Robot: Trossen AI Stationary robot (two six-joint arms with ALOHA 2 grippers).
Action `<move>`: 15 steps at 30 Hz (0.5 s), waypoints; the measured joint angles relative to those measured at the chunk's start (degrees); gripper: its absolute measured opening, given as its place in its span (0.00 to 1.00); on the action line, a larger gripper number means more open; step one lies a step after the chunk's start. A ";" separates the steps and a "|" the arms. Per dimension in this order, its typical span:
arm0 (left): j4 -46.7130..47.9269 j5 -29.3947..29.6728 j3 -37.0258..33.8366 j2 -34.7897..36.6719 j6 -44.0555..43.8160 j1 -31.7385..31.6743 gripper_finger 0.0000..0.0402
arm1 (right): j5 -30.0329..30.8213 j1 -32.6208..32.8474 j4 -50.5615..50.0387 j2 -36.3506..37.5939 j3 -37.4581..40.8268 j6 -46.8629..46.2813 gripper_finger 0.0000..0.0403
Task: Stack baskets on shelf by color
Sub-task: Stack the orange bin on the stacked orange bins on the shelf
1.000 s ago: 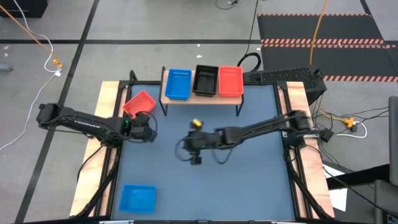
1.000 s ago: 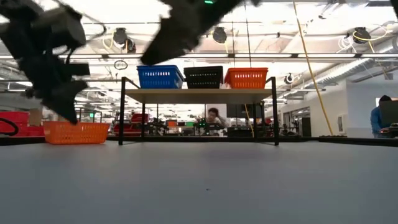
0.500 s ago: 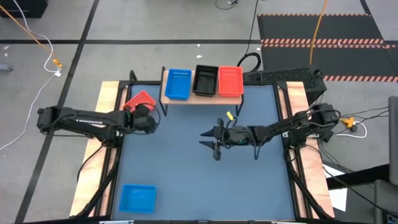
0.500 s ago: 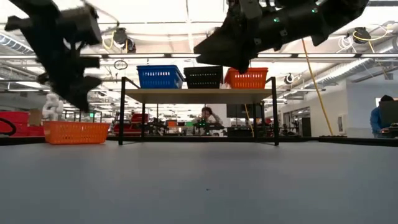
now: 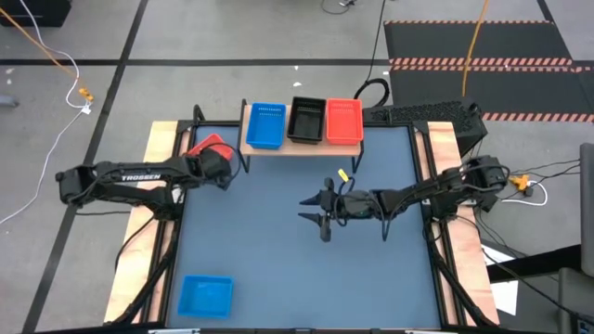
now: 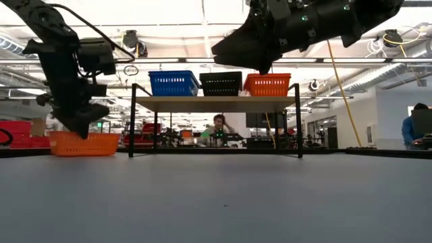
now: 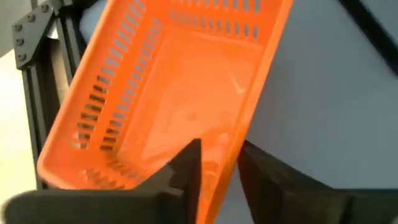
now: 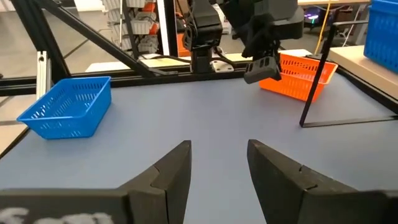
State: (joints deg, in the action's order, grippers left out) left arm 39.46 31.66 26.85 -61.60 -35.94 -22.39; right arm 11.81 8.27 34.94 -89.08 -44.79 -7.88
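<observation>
- Red basket (image 5: pixel 208 148) at the table's left rear corner is partly hidden in the high view by the left gripper (image 7: pixel 217 165).
- Its long axis is seen running diagonally to the table edge.
- One basket wall is straddled by the parted fingers (image 7: pixel 186 165); a firm grip cannot be made out.
- Right gripper (image 8: pixel 217 162) is held open and empty mid-table, before the shelf (image 5: pixel 302 145).

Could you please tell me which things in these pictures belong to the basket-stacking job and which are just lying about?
Part of the job:
- shelf carrying a blue basket, a black basket and a red basket
- loose red basket under the left gripper
- loose blue basket at the table's near left

Just lying about:
- orange cable on the floor
- black mat with striped edges
- papers beside the table
</observation>
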 joint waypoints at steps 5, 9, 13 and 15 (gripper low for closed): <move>-0.58 -3.93 0.00 0.06 4.86 -1.36 0.05 | 0.02 0.00 0.07 -0.02 0.02 -0.29 0.38; -0.42 -12.21 0.49 0.31 3.10 0.83 0.05 | 0.05 0.32 0.04 -0.02 0.02 -0.41 0.38; -0.90 -18.47 1.79 0.31 0.87 6.48 0.06 | 0.05 0.48 0.05 -0.04 0.01 -0.41 0.38; -0.10 -19.75 2.55 0.26 0.71 9.89 0.04 | 0.06 0.46 0.00 -0.04 0.01 -0.41 0.38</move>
State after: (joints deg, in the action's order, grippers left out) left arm 39.36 11.92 29.40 -61.34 -35.22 -12.50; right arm 11.87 8.73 34.94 -89.12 -44.79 -8.29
